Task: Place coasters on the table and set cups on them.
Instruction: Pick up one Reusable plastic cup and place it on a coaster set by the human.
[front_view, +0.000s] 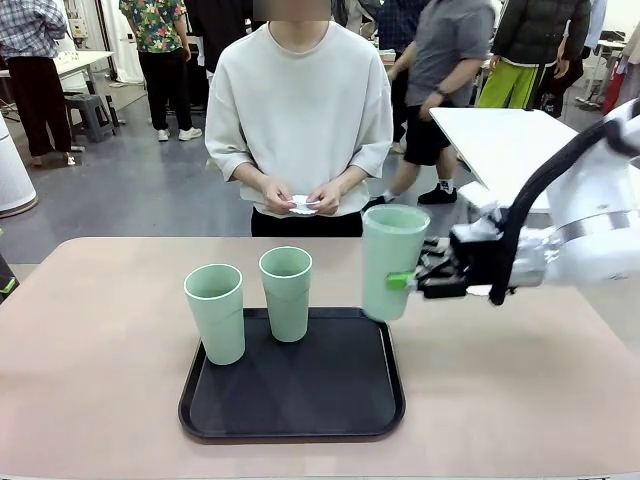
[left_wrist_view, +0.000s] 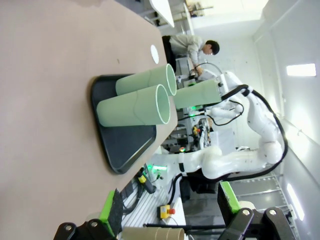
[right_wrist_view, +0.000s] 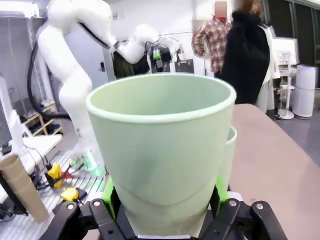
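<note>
So the right hand is clamping a held tumbler just below its middle. Green pads are pressing on either side, and it's hanging upright in the air over the right rim of the black tray. The tumbler is tall, pale mint-green matte plastic, tapering, with no handle and a faint step line around mid-height.

A left tumbler and a middle tumbler are standing upright on the tray's far left part, close together but not touching. The tray is a rounded square with a low lip, sitting on the smooth beige-pink bench.

Across the bench, the person's hands are holding thin white coasters. The left hand is gaping open, gripping nothing.

People are standing around on the grey floor behind, and a white table is sitting off to the right.
</note>
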